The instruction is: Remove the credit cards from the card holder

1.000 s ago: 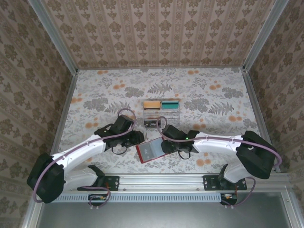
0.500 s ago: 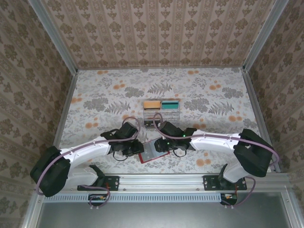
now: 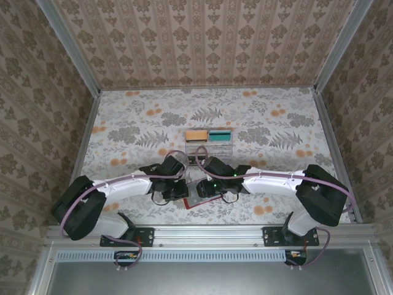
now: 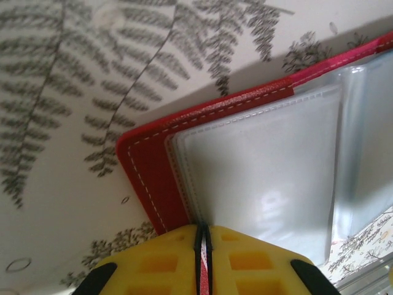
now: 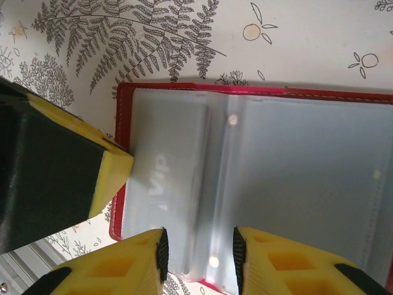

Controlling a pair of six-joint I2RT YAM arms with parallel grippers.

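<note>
Card holder (image 5: 288, 160) lies open, long axis left-to-right in the right-wrist frame — left gripper (image 4: 202, 236) clamps its left edge, right gripper (image 5: 198, 246) narrowly parted above it.

the white left arm (image 3: 123, 184) with black joints is stretching low from its base toward the middle, and its yellow-padded left gripper (image 4: 201, 232) is pinching its fingers almost together on the edge of the red leather-like card holder (image 4: 153, 178). the white right arm (image 3: 270, 182) is mirroring it from the other side, its yellow-padded right gripper (image 5: 198, 246) pointing downward with fingers standing slightly apart, the two grippers nearly meeting.
</note>
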